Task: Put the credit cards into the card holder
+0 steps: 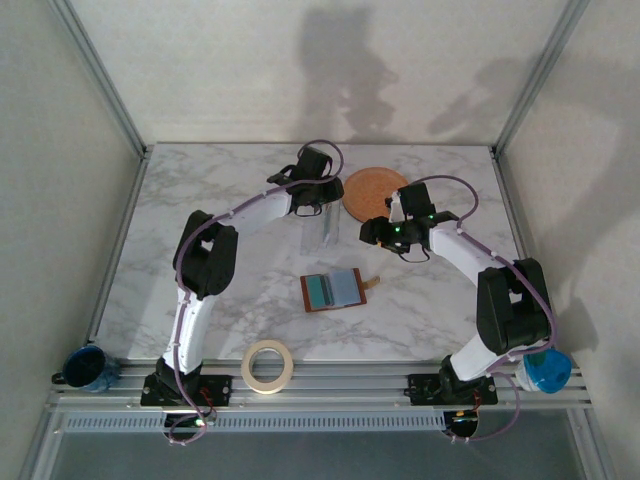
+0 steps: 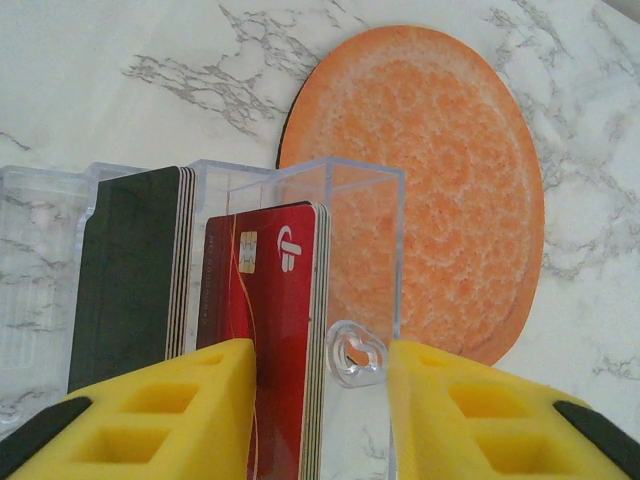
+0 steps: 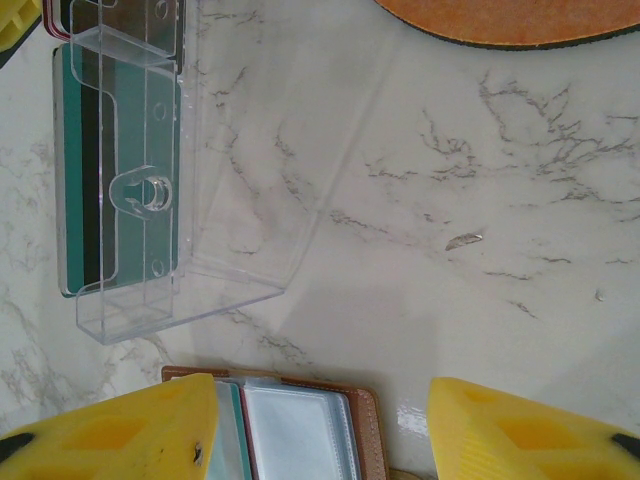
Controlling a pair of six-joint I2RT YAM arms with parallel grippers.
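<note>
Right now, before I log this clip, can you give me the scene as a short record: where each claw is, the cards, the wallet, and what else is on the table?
left claw: straddling one slot of the clear box, fingers either side of the red cards; grip unclear
right claw: open, empty, between the wallet and the orange mat
wallet: lying open on the table
black cards: upright in the next slot
orange mat: next to the box
near edge: tape roll, blue mug
</note>
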